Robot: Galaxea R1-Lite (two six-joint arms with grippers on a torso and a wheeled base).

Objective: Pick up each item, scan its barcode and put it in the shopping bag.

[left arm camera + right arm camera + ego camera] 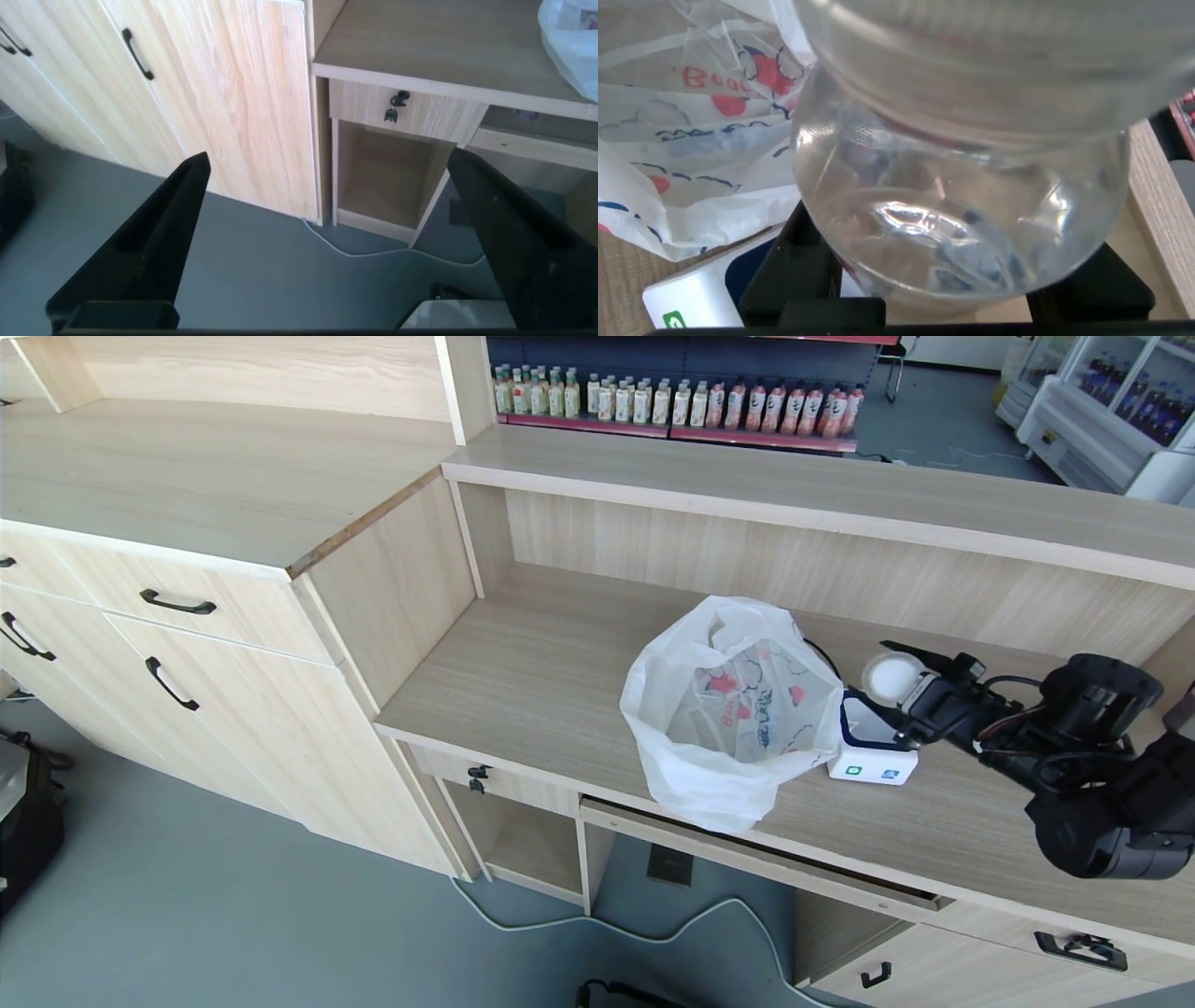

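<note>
Bearing shopping bag [733, 709], counter [541, 681] above floor [233, 915]

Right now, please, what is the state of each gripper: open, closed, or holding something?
Left gripper: open, holding nothing.
Right gripper: closed on a clear bottle.

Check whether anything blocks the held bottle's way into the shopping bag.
Nothing visible does. The clear bottle in the right gripper hangs over the scanner, beside the shopping bag, whose mouth gapes open.
</note>
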